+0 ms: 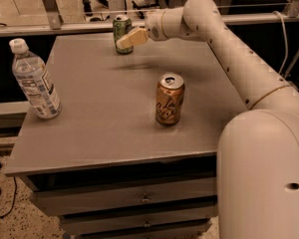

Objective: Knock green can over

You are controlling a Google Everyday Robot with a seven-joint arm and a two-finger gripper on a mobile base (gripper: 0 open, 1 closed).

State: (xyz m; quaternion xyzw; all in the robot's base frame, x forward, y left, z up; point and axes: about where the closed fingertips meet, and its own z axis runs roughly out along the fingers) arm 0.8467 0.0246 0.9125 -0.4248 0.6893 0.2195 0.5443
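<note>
The green can (121, 31) stands upright at the far edge of the grey table (99, 113), with a mottled green and white label and a silver top. My gripper (125, 41) is stretched across the table, and its tan tip overlaps the can's lower right side, touching or almost touching it. It holds nothing.
An orange-gold can (169, 99) stands upright near the table's middle. A clear water bottle (34, 79) with a white cap stands at the left edge. Drawers (144, 198) are below the tabletop. A metal rail (55, 28) runs behind the table. My white arm (229, 54) crosses the right side.
</note>
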